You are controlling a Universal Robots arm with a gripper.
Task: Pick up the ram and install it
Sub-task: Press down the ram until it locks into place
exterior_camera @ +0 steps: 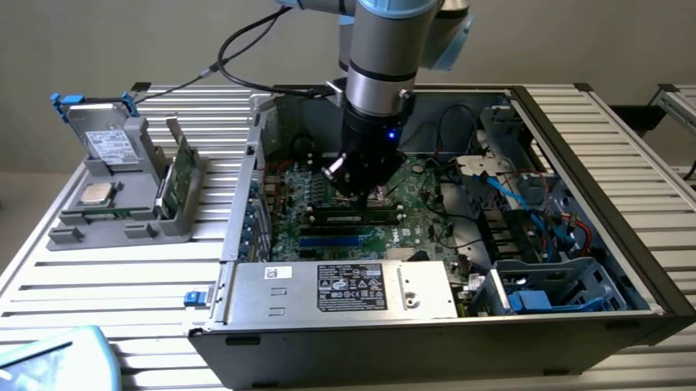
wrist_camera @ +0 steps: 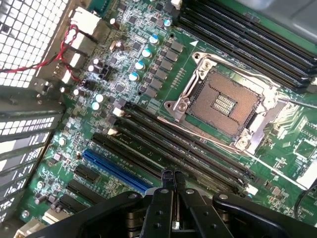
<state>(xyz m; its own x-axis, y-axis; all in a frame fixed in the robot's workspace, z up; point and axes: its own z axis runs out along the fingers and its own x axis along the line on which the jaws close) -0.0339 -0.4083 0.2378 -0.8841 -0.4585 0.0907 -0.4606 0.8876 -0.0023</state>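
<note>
1. The jaws are pressed together and pinch nothing. In the wrist view their tips come down on the bank of long black memory slots (wrist_camera: 183, 148) at the lower centre of the frame.
2. The ram (exterior_camera: 354, 217), a long, narrow green circuit stick with dark chips, appears to lie in one of those slots, just below the jaws at the centre of the exterior view. I judge the pick-up and placing done. Whether the stick is pushed fully home and latched I cannot tell.
3. Count on the green motherboard (wrist_camera: 148, 39): one ram; two banks of black slots, seemingly four in each; one blue slot (wrist_camera: 114, 171); one open metal processor socket (wrist_camera: 225, 101).
4. Count further out: one open black computer case (exterior_camera: 609, 204); one silver power supply box (exterior_camera: 342, 289) at lower centre; one grey plastic holder (exterior_camera: 114, 216) on the slatted bench (exterior_camera: 109, 285) at the left, with one broader green circuit card (exterior_camera: 174, 175) standing in it; one grey robot arm (exterior_camera: 381, 73).
</note>
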